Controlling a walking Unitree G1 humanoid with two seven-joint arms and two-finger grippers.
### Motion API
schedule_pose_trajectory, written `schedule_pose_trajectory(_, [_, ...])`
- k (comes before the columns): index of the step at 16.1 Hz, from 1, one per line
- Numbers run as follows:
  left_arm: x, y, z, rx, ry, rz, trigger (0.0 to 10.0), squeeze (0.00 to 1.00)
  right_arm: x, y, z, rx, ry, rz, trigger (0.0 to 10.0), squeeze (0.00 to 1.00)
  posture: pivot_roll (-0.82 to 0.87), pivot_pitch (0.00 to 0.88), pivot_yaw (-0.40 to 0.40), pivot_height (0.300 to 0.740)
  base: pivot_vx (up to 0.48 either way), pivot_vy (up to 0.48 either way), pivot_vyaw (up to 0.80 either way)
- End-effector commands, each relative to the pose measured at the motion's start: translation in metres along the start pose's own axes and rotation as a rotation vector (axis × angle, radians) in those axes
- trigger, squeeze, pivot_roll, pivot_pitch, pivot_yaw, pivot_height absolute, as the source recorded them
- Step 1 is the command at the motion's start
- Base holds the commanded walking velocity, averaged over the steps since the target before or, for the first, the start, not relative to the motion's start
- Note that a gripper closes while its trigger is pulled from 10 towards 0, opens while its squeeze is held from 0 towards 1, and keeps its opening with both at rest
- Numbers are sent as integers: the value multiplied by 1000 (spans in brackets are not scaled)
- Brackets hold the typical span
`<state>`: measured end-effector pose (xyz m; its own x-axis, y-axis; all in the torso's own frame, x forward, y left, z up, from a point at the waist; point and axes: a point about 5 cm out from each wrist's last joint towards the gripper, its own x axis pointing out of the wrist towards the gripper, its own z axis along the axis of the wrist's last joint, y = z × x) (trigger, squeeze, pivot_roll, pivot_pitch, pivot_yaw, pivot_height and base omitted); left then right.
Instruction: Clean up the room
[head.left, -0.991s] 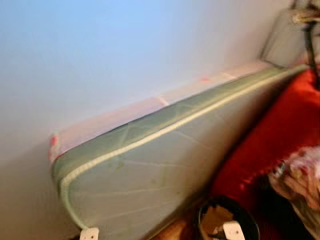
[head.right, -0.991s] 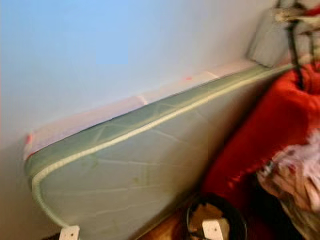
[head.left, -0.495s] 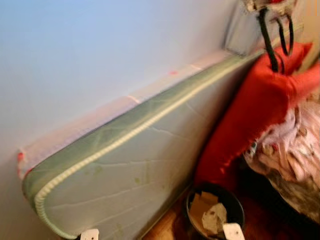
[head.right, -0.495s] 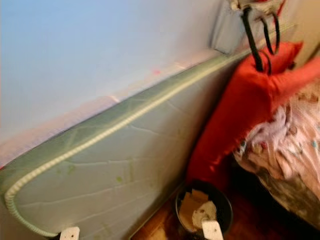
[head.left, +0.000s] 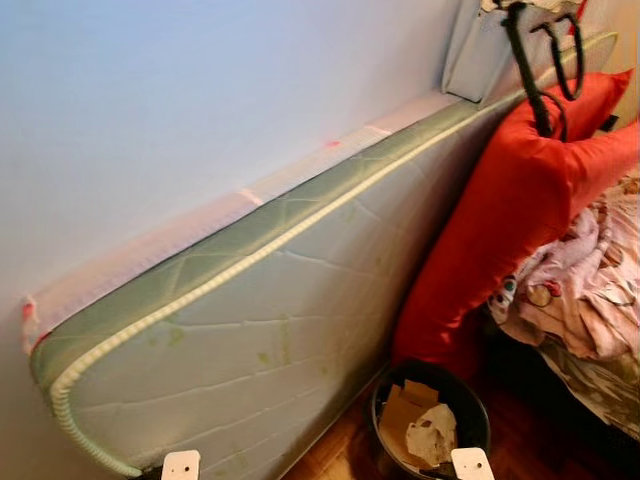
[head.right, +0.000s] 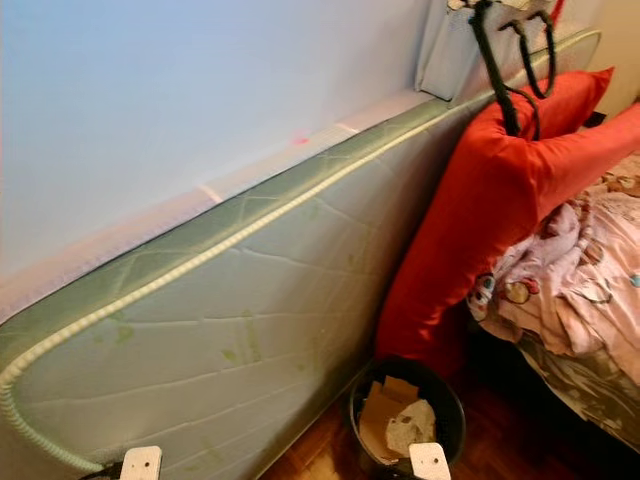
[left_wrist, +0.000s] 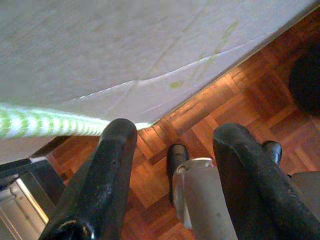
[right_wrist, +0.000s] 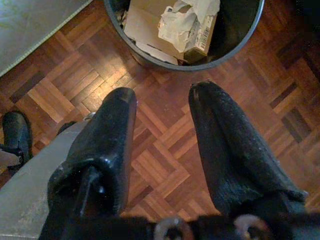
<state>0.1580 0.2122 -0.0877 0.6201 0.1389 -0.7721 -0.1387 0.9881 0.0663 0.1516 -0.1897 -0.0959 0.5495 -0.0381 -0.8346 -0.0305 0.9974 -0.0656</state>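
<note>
From the head, a green mattress (head.left: 260, 330) leans on edge against the wall beside a red pillow (head.left: 510, 210), a black bin (head.left: 432, 420) of cardboard at its foot; the left gripper (left_wrist: 172, 150) hangs parted and empty over parquet by the mattress edge, the right gripper (right_wrist: 162, 117) likewise spread over the parquet just short of the bin.

Carton in the bin (right_wrist: 202, 42): we see a barcode printed on its side, but its digits are too small for us to read.
Mattress (head.left: 300, 330): we find no legible label or brand.
Bedsheet (head.right: 590, 290): cartoon prints, no words we can read.
</note>
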Motion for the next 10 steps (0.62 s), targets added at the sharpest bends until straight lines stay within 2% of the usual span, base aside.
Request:
schedule_pose_trajectory(1, [5, -19, 6, 136, 97, -137, 10000, 0, 6, -44, 68, 299, -93, -50, 10000, 0, 26, 0, 34, 740, 0, -341, -731])
schedule_pose_trajectory(4, [5, -18, 6, 133, 96, -131, 10000, 0, 6, -44, 69, 289, -96, -46, 10000, 0, 26, 0, 34, 740, 0, -339, -710])
schedule_pose_trajectory(6, [5, -18, 6, 129, 97, -131, 10000, 0, 6, -46, 70, 257, -95, -61, 10000, 0, 26, 0, 34, 740, 0, -330, 0])
schedule_pose_trajectory(10, [5, -18, 6, 129, 98, -131, 10000, 0, 6, -45, 71, 273, -117, -46, 10000, 0, 23, 0, 34, 740, 0, -327, 0])
